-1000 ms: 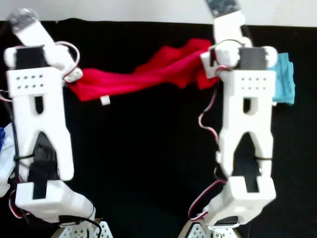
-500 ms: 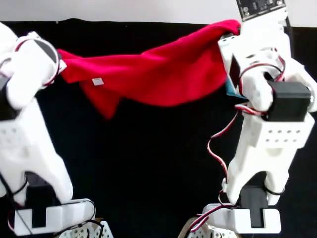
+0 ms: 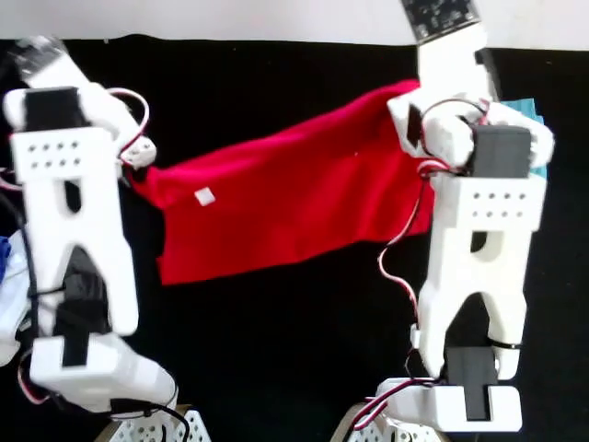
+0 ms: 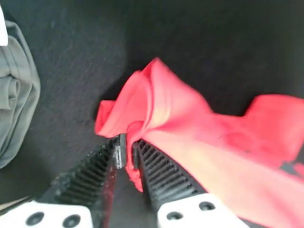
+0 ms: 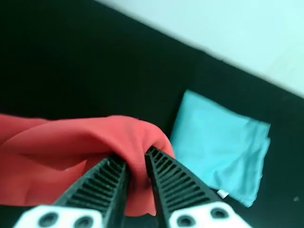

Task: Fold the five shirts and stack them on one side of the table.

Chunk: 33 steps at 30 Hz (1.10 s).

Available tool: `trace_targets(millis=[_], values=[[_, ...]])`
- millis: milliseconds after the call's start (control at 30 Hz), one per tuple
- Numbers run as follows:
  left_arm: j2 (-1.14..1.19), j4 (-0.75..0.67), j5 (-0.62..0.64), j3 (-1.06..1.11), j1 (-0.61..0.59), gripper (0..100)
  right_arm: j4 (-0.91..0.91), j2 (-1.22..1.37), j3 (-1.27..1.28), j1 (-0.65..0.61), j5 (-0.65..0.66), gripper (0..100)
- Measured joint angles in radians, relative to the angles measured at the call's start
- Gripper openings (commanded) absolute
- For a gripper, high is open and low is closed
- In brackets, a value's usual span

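In the high view I hold the red shirt (image 3: 285,207) stretched between both arms over the black worktop (image 3: 276,368). I judge this is to spread it flat for folding. Left wrist view: the left pincer (image 4: 127,145) is clamped on one bunched corner. Right wrist view: the right pincer (image 5: 135,159) pinches the other end, near the folded teal shirt (image 5: 218,142), probably the start of the stack.
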Motion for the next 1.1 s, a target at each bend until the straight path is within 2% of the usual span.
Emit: trace_targets(millis=[100, 267, 433, 633, 833, 1100], values=[[0.077, 0.000, -0.023, 0.005, 0.000, 17, -0.071, 0.000, 0.150, 0.000, 0.000, 0.5], [0.126, 0.000, -0.100, 0.009, 0.043, 16, -0.238, 0.002, 0.423, 0.000, 0.000, 0.5], [0.137, 0.000, -0.169, 0.012, 0.161, 16, -0.393, 0.002, 0.643, 0.002, 0.000, 0.5], [0.215, -0.005, -0.330, 0.144, 0.319, 16, -0.437, 0.002, 0.677, 0.015, 0.003, 0.5], [0.276, -0.025, -0.351, 0.227, 0.279, 16, -0.437, 0.002, 0.678, 0.054, 0.080, 0.5], [0.290, -0.054, -0.428, 0.272, 0.253, 16, -0.437, 0.002, 0.680, 0.092, 0.094, 0.5]])
